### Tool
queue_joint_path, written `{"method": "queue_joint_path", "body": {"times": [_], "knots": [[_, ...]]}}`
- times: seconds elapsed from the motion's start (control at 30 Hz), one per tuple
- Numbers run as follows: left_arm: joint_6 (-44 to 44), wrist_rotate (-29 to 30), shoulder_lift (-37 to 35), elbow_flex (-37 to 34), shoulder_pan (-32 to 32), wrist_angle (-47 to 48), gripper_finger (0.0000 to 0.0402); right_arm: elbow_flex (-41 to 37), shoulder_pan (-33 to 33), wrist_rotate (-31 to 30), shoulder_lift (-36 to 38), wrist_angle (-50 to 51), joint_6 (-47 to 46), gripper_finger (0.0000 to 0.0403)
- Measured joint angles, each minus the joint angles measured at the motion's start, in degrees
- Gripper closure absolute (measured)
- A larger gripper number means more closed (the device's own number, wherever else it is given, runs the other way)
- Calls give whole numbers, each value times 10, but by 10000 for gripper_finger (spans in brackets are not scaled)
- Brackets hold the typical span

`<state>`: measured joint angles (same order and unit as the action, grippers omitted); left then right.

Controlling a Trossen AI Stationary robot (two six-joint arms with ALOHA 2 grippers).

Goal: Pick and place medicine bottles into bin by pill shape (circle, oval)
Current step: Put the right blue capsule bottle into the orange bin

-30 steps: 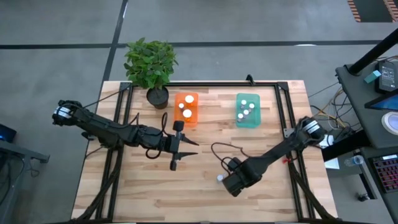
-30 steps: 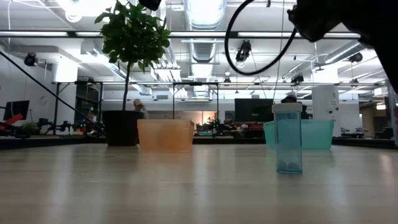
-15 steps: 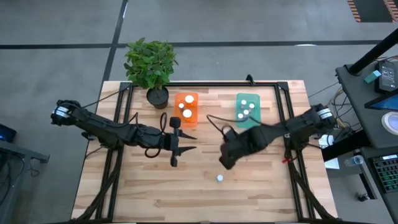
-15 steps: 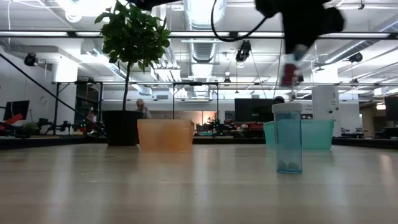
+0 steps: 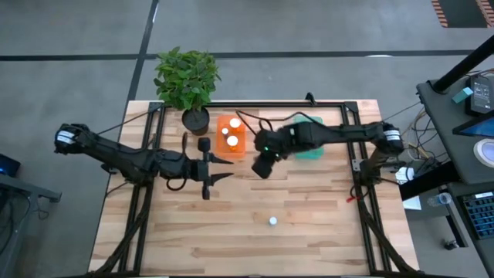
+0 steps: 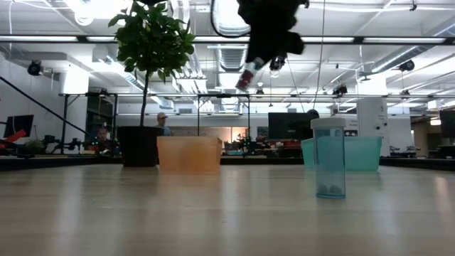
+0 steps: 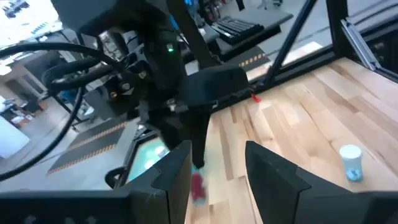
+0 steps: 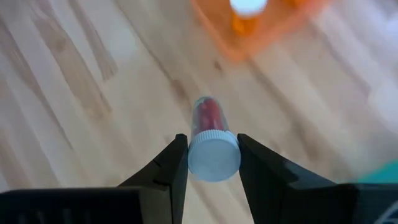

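My right tool (image 8: 207, 163) gripped a bottle (image 8: 211, 144) near the orange tub (image 5: 231, 136); left tool (image 7: 217, 168) open, idle. One bottle (image 5: 272, 222) remained on the surface (image 5: 309, 232).

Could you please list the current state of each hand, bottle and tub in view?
Right hand: raised, shut on red-pill bottle, beside the orange tub.
Left hand: open, empty.
Teal bottle: upright, capped, on table.
Orange tub: holds three bottles.
Teal tub: largely hidden from above.
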<state>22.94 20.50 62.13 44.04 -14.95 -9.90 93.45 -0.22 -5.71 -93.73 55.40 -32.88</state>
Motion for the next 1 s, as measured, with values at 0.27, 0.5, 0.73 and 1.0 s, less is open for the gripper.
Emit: {"method": "queue_joint_path", "body": {"times": [0.27,0.5,0.73,1.0], "knots": [[4,21,-50,-41,17,-22,269,133,-59,1,-87,5,135,288],[5,27,-72,-67,22,-41,269,254,-98,2,-179,48,262,287],[7,68,-85,-77,23,-46,269,330,-144,1,-251,95,444,287],[46,92,-90,-78,22,-46,269,372,-185,29,-310,86,474,287]]}}
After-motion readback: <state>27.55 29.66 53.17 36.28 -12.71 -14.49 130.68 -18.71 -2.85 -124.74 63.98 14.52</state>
